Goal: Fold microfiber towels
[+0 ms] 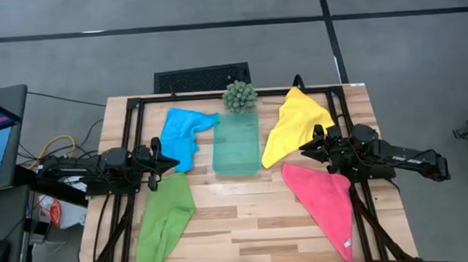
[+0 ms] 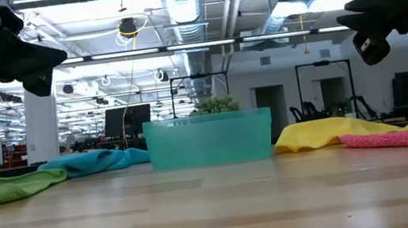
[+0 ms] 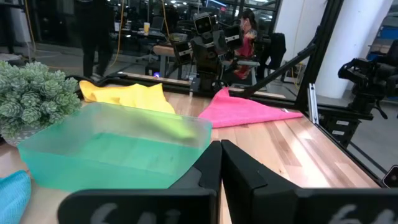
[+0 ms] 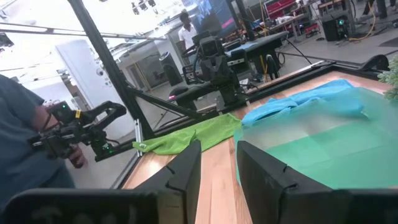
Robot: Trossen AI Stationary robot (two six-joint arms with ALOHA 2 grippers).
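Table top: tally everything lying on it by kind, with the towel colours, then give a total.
Microfiber towels: 4 – blue towel, green towel, yellow towel, pink towel
Teal tray: 1
Small spiky plant: 1
Total: 6

Four microfiber towels [image 1: 184, 135], one teal tray [image 1: 236, 145], one small plant [image 1: 239, 96], two arms
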